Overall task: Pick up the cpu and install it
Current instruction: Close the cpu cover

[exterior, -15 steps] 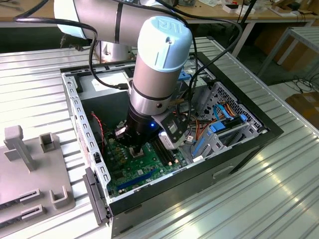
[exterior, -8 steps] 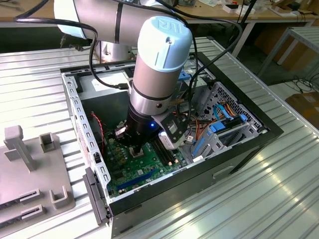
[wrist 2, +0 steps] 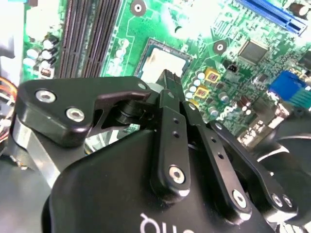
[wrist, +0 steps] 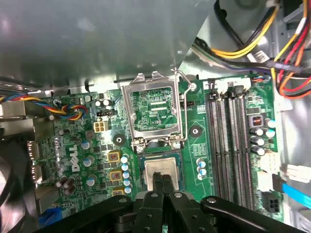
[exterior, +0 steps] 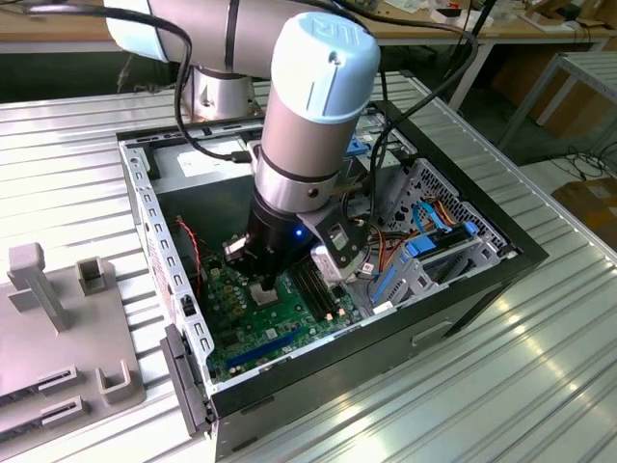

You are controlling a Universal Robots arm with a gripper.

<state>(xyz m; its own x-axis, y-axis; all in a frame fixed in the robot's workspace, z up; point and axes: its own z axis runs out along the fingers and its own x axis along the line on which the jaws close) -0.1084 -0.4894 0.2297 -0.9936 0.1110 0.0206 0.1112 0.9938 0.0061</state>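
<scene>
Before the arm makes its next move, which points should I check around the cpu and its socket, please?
1. The socket frame stands raised open: ok.
2. The cpu lies flat next to the frame's hinge: ok.
3. The cpu is fully seated: cannot tell.
4. The gripper is shut, with its tips at the cpu's edge: ok; whether they touch it: cannot tell.
5. The memory slots are apart from the gripper: ok.
6. The coloured cables stay away from the cpu: ok.

A ribbed metal table (exterior: 540,367) stands before wooden workbenches (exterior: 58,24) and cardboard boxes (exterior: 590,203).
</scene>
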